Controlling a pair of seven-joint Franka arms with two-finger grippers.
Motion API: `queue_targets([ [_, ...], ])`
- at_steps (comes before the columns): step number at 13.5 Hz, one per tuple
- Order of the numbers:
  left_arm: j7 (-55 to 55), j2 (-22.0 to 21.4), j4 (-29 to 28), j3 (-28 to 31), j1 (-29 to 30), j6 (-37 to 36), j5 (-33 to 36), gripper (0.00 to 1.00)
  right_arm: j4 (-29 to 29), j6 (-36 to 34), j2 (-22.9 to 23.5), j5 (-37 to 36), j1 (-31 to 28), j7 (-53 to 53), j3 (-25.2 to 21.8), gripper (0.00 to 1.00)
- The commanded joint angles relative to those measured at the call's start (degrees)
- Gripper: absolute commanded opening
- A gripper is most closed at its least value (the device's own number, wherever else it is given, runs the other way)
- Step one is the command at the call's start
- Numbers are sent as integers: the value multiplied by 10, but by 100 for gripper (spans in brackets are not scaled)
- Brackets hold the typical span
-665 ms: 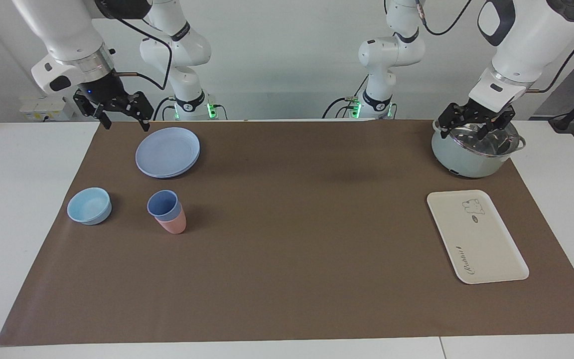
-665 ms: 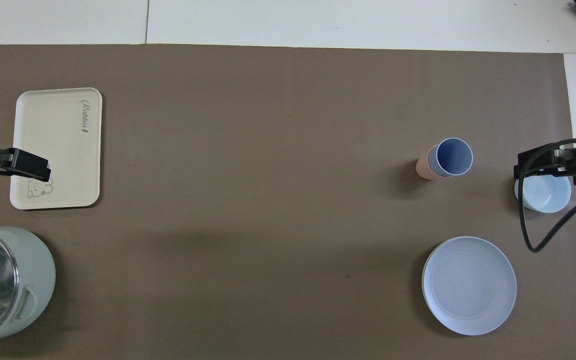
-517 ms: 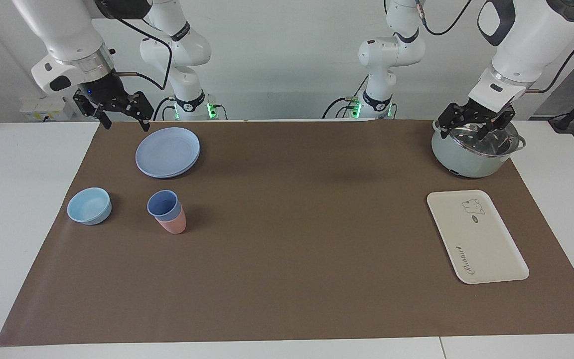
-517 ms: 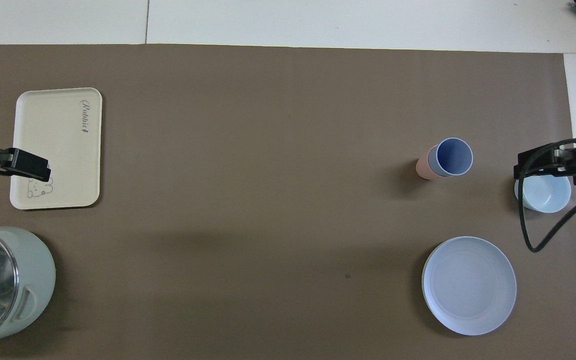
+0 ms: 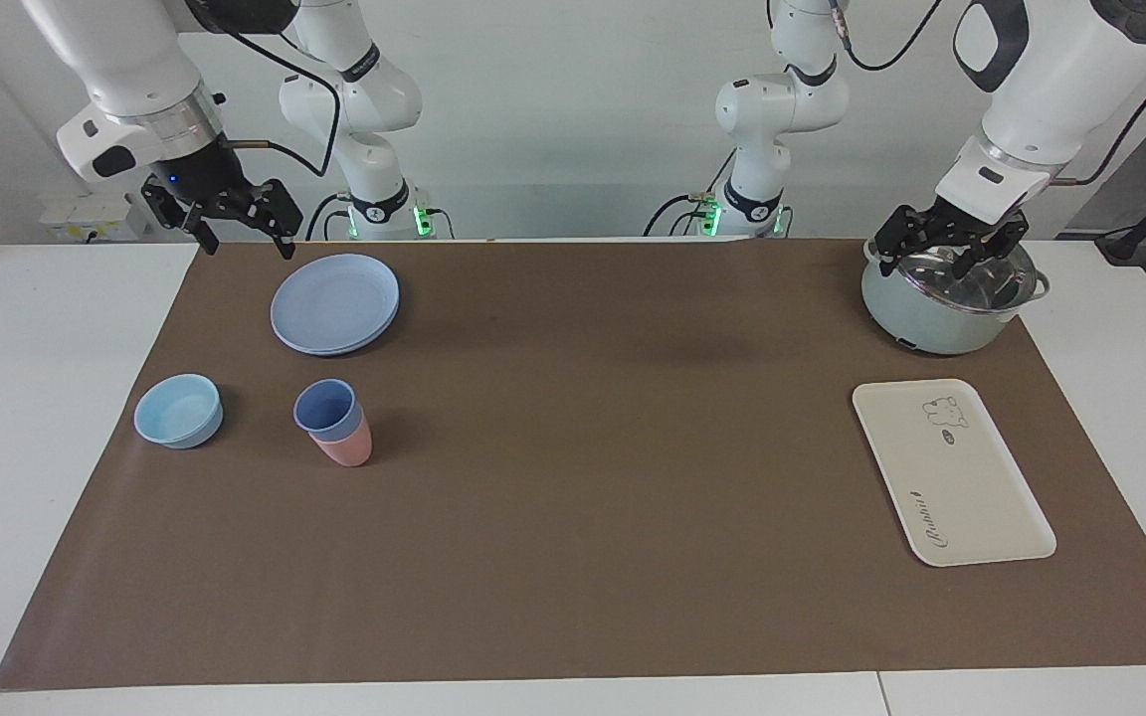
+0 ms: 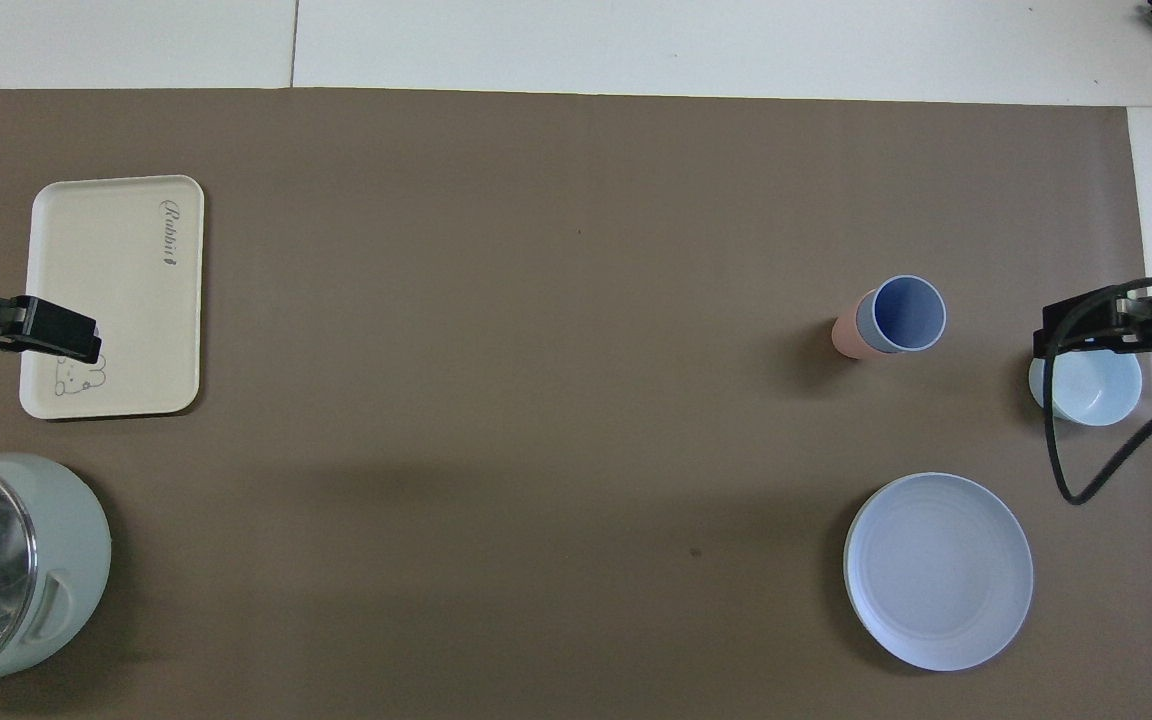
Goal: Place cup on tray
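A: Where the right arm comes in over the corner of the brown mat, what is its hand [image 5: 237, 237] doing?

B: It hangs above the worktop [image 5: 56, 328], farther from the robots than the round periwinkle plastic plate [image 5: 334, 302], fingers spread wide, holding nothing.

A: And the small periwinkle-blue tapered plastic cup [image 5: 323, 408]?

B: It sits nested in a pink plastic tumbler [image 5: 346, 447], farther from the robots than the plate. A wide light-blue plastic bowl [image 5: 177, 410] stands beside the pair, toward the right arm's end.

A: Then the middle of the mat, and after that?

B: The flat cream-white rectangular tray [image 5: 951, 472] with its bear drawing lies toward the left arm's end, well apart from the cup. Nearer to the robots stands a pale green pot with a shiny metal inside [image 5: 946, 298]; the left hand [image 5: 941, 261] is over the tray, fingers wide apart, gripping nothing.
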Motion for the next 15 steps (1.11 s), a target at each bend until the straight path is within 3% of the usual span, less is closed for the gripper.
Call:
queue_targets([
  [1, 2, -17, -20, -1, 6, 5, -5, 100, -15, 24, -12, 15, -12, 13, 0, 97],
  [6, 2, -17, -20, -1, 6, 6, -6, 100, -4, 72, 30, 23, -33, 210, -3, 96],
  [10, 2, -17, -20, -1, 6, 6, -5, 100, 3, 106, 89, 84, -75, 330, -3, 96],
  [15, 2, -17, -20, -1, 6, 6, -6, 100, 12, 127, 183, 178, -99, 400, -4, 96],
])
